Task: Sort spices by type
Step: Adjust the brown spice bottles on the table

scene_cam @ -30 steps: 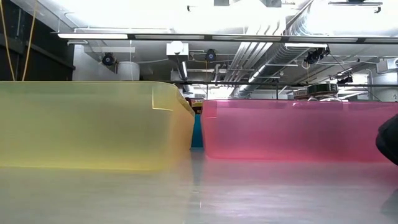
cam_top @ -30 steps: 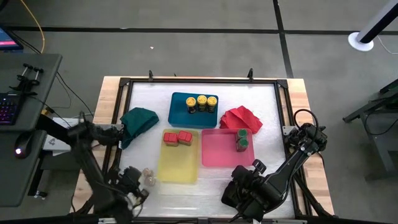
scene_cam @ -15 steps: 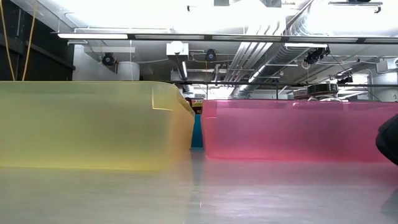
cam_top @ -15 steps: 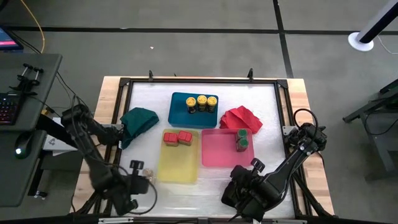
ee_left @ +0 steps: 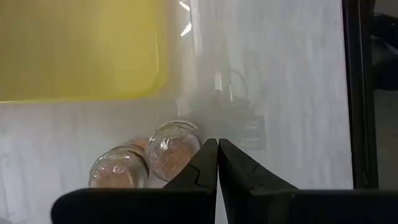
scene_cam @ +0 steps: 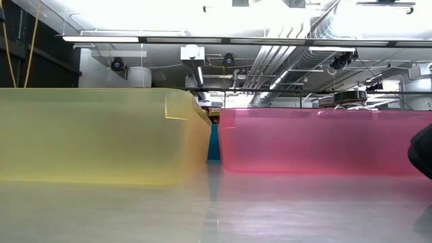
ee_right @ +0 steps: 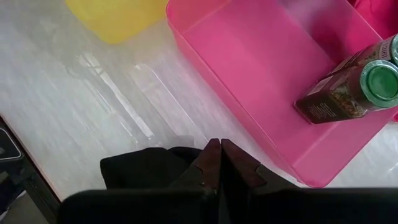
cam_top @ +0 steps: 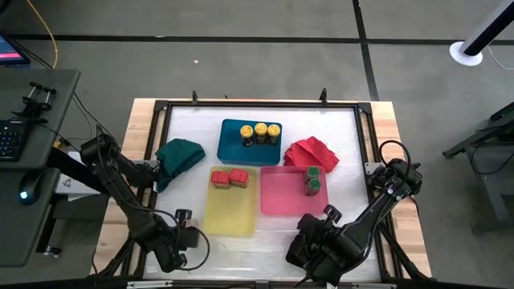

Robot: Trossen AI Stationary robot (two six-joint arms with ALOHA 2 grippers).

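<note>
1. The left gripper (ee_left: pixel 217 163) was seen pressed together, empty, beside two clear glass jars (ee_left: pixel 174 147) left of the yellow plastic tray (cam_top: pixel 230 210).
2. Red square-lidded jars (cam_top: pixel 229 177) were held in that tray.
3. Yellow round-lidded jars (cam_top: pixel 261 132) were kept in the blue tray (cam_top: pixel 229 148).
4. Green-lidded jars (ee_right: pixel 351 84) were found in the pink tray (ee_right: pixel 249 68).
5. The right gripper (ee_right: pixel 220 163) was pressed together, empty.
</note>
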